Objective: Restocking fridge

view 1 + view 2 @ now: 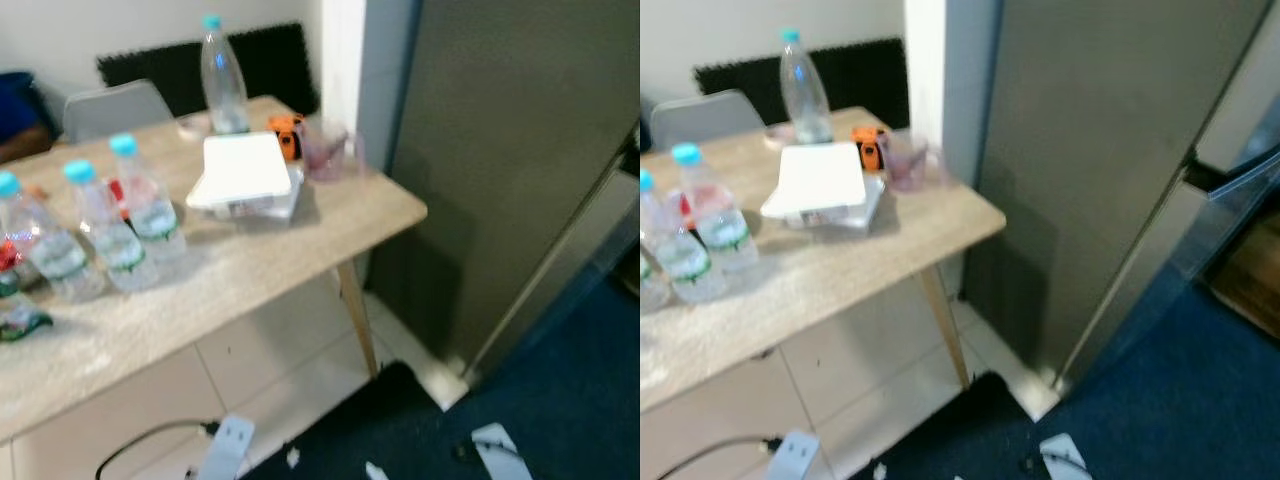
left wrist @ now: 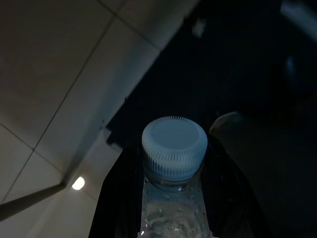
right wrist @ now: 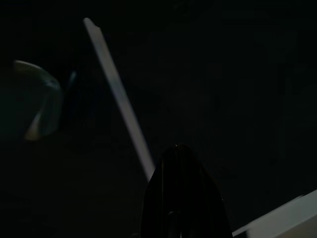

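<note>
— Pale wooden counter (image 1: 300,250) on the left, tall grey fridge (image 1: 500,150) on the right, light floor tiles meeting dark blue carpet below.

— And at the fingers?

— Left fingers (image 2: 115,203) clamped on the neck of a water bottle (image 2: 174,146), ribbed pale-blue cap poking out between them, low over the seam of tile and carpet. Right fingers (image 3: 181,198) in deep shade; cannot tell whether wide or narrow.

— Further out?

— Three capped bottles (image 1: 105,235) bunched at the counter's left part. A taller bottle (image 1: 222,75) at the far edge, near a white box (image 1: 245,175), a small orange object (image 1: 287,135) and a pinkish cup (image 1: 325,150).

— How far along?

— Probably early or midway. One bottle in hand, not yet in the fridge. At least four more waiting on the counter. Fridge door shut at the right edge, inside hidden, so no way of counting anything already stocked.

— Any writing?

— Green-and-white bands on the counter bottles' labels, too blurred to read. No brand legible anywhere.
</note>
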`<state>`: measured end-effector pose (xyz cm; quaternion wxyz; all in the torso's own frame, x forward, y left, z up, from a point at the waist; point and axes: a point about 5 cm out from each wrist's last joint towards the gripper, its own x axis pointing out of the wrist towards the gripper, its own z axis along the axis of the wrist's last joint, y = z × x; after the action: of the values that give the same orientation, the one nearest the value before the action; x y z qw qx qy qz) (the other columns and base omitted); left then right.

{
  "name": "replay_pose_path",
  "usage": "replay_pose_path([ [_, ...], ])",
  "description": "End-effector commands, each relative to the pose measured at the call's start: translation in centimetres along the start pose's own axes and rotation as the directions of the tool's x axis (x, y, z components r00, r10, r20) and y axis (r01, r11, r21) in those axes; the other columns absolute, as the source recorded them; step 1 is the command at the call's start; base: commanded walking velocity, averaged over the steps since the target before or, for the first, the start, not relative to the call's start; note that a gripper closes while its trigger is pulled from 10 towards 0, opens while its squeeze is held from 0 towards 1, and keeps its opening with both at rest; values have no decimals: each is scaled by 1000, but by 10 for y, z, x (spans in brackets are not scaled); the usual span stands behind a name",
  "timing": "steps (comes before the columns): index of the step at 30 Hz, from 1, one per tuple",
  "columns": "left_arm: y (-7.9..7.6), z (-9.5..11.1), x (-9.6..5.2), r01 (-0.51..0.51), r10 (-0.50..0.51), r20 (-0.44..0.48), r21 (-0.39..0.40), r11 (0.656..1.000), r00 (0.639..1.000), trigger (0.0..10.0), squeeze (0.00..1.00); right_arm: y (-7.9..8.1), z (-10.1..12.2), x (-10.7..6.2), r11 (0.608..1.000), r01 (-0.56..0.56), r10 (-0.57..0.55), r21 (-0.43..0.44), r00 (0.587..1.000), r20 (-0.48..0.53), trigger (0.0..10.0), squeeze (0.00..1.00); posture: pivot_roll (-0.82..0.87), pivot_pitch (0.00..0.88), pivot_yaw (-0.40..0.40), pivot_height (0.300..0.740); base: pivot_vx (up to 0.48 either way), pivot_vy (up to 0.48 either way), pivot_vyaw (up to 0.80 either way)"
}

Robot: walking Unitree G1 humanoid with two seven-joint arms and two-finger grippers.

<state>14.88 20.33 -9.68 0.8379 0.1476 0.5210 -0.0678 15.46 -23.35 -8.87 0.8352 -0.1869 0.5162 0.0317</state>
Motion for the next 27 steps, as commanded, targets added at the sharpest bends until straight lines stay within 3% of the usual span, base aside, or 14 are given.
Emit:
replay_pose_path([
  [1, -3, -6, 0, 11, -11, -23, 7, 1000, 1000, 10000, 0, 4, -3, 0, 1000, -9, 9, 8, 1000, -6, 10000, 0, -52, 0, -19, 740, 0, -442, 0],
  [11, -5, -6, 0, 16, -16, -23, 3, 1000, 1000, 10000, 0, 3, -3, 0, 1000, -14, 14, 19, 1000, -1, 10000, 0, -55, 0, -19, 740, 0, -441, 0],
  [17, -6, -5, 0, 20, -20, -22, 1, 1000, 1000, 10000, 0, 2, -1, -1, 996, -44, 43, 75, 999, 19, 10000, 0, -56, 0, -19, 740, 0, -442, 0],
  [27, -8, -4, 0, 23, -23, -18, -1, 1000, 1000, 10000, 0, 1, 1, 0, 996, -66, 65, 65, 998, 24, 10000, 0, -59, 0, -20, 740, 0, -442, 785],
])
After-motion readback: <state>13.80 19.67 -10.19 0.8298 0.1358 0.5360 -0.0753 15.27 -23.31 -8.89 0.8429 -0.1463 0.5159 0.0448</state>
